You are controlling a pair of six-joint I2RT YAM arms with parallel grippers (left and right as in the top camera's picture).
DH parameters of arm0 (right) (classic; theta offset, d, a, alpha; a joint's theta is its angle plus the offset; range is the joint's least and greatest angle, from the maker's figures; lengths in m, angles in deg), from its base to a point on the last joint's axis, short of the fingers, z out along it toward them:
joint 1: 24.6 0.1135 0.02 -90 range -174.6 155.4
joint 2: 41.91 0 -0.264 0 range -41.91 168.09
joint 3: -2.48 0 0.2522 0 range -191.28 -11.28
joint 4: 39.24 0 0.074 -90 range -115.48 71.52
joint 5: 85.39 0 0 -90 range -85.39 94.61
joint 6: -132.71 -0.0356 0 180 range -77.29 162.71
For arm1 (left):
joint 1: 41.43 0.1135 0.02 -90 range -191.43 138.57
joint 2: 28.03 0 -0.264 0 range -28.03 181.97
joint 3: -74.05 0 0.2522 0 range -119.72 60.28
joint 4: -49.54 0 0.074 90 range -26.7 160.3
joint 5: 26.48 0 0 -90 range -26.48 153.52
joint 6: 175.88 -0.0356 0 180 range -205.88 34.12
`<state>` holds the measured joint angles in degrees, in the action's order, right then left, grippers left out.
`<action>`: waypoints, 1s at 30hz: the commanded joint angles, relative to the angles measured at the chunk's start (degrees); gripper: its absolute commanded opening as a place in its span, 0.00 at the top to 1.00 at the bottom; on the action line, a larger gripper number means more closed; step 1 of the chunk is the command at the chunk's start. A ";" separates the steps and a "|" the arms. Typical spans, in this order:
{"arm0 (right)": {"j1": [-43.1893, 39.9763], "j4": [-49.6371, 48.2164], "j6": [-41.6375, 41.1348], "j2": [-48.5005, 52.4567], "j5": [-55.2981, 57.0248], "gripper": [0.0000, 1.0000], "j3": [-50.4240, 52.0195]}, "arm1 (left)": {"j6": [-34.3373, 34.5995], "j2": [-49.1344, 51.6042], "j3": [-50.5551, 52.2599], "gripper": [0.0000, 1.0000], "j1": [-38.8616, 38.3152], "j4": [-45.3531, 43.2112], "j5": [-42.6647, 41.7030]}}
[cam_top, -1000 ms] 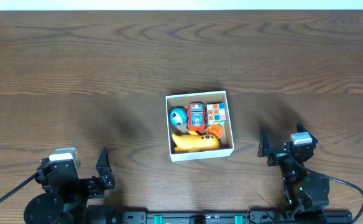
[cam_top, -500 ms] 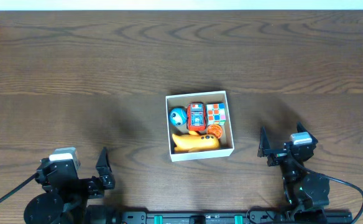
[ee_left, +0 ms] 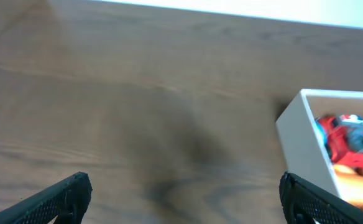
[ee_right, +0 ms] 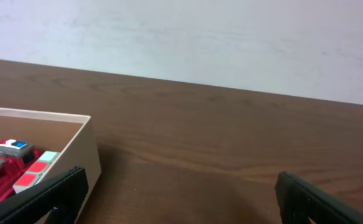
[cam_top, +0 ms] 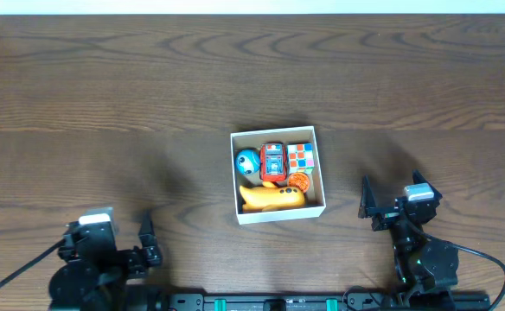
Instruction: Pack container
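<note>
This is a robotics lab bench, folks, and the signs are plain: the left arm and the right arm, both black machines, sit mounted on a rail along the near edge of a dark wood-grain worktop. Behind that worktop rises a plain white wall, painted and slightly scuffed, institutional rather than homely.

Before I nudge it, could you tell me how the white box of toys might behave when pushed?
The container would probably slide flat rather than tip, given its low walls and wide base. Its thin cardboard wall may flex under a push. The blue ball sits packed beside the red car, so it probably won't roll.
</note>
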<state>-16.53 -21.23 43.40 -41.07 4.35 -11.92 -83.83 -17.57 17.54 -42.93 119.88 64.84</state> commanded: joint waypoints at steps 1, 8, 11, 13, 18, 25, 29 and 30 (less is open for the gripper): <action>0.24 -0.04 0.66 -0.24 -0.22 0.01 0.35 | -1.16 -4.66 5.99 0.02 0.42 -2.49 0.68; 0.24 -0.04 0.66 -0.24 -0.22 0.01 0.35 | -4.87 -10.25 16.94 0.02 2.01 -16.61 0.57; 0.24 -0.04 0.68 -0.24 -0.22 0.01 0.35 | -9.88 -10.34 21.57 0.02 2.08 -25.77 -0.55; 0.24 -0.04 0.66 -0.24 -0.22 0.01 0.35 | -14.14 -10.34 25.33 0.02 2.08 -32.89 -2.64; 0.24 -0.07 0.68 -0.24 -0.22 0.01 0.35 | -14.91 -10.34 34.03 0.02 2.08 -48.04 -2.84; 0.24 -0.04 0.68 -0.24 -0.22 0.01 0.35 | -14.25 -10.34 39.67 0.02 3.06 -53.02 -2.82; 0.24 -0.04 0.66 -0.24 -0.22 0.01 0.35 | -11.19 -10.36 42.60 0.02 4.13 -52.65 -2.78; 0.24 -0.04 0.66 -0.24 -0.22 0.01 0.35 | -9.73 -10.34 42.51 0.02 4.13 -52.68 -2.82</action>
<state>-16.53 -21.32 43.40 -41.07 4.33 -11.86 -96.55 -27.45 58.13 -39.32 66.64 62.20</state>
